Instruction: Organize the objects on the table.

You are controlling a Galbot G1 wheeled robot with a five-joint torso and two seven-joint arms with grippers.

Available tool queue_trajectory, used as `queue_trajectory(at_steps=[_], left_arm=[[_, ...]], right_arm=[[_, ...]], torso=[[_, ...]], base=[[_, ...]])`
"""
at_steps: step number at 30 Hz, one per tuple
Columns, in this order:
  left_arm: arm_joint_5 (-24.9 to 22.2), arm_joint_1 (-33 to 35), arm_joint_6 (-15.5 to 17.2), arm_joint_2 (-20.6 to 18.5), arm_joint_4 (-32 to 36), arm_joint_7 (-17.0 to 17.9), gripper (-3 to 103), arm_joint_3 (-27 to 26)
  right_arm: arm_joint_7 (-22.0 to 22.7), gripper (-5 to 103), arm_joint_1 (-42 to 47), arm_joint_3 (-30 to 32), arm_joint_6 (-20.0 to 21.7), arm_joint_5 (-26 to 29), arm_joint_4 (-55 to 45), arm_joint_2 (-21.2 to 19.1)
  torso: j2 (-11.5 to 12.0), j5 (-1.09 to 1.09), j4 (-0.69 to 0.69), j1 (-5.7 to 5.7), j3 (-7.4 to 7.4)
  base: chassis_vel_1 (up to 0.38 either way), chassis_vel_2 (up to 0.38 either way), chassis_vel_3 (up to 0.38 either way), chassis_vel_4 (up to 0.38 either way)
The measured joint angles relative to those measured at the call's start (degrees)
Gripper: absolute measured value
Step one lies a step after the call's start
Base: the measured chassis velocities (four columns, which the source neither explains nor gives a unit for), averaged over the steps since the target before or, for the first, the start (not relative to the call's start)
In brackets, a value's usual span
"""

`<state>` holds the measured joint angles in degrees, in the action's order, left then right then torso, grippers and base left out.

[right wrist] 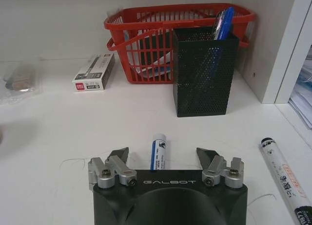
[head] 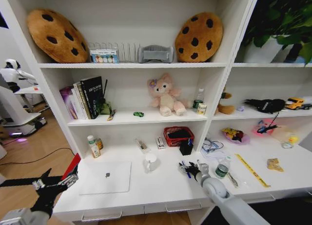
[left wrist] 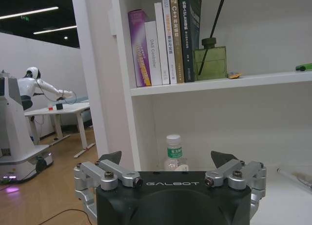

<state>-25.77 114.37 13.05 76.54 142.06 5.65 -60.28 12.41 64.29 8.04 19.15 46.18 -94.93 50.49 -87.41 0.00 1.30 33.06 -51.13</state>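
Note:
My right gripper [right wrist: 163, 156] hangs open just above the white table [head: 161, 186], with a white and blue pen [right wrist: 158, 151] lying between its fingers, not gripped. In the head view it [head: 191, 170] sits over loose pens [head: 184, 167]. Beyond it stands the black pen cup [right wrist: 202, 71] holding blue pens [right wrist: 223, 23]. The silver laptop [head: 105, 177] lies shut at the front left. My left gripper [head: 51, 182] is open off the table's left end, facing a small bottle [left wrist: 173, 152]. A tiny green toy car [head: 138, 114] rests on the shelf above.
A red basket [right wrist: 170, 45] stands behind the pen cup, a small box [right wrist: 93, 71] beside it. A white marker [right wrist: 285, 178] lies near the right gripper. A white mug [head: 151, 161], a clear bottle [head: 223, 167] and a yellow ruler [head: 251, 170] are on the desk. Books [left wrist: 163, 37] stand at the left end of the shelf.

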Motion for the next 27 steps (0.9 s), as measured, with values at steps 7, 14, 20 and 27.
queue_trajectory(at_steps=[7,14,20,27], left_arm=[[0.00,0.00,0.00,0.00,0.00,0.00,100,0.00],[0.00,0.00,0.00,0.00,0.00,0.00,100,0.00],[0.00,0.00,0.00,0.00,0.00,0.00,100,0.00],[0.00,0.00,0.00,0.00,0.00,0.00,100,0.00]], right_arm=[[-1.20,57,0.68,0.30,-0.23,-0.31,0.00,-0.76],[-2.88,30,0.65,0.86,-0.14,1.13,0.32,-1.26],[-3.36,12,0.07,0.94,-0.19,2.00,0.92,-1.17],[-5.27,11,-0.09,1.73,-1.70,1.92,1.05,-1.28]], torso=[[-0.01,-0.01,0.00,-0.01,0.00],[-0.01,0.01,0.01,-0.01,0.00],[-0.01,0.01,0.00,-0.01,-0.01],[-0.01,0.02,0.00,-0.01,-0.01]], base=[[0.000,0.000,0.000,0.000],[0.000,0.000,0.000,0.000],[0.000,0.000,0.000,0.000],[0.000,0.000,0.000,0.000]])
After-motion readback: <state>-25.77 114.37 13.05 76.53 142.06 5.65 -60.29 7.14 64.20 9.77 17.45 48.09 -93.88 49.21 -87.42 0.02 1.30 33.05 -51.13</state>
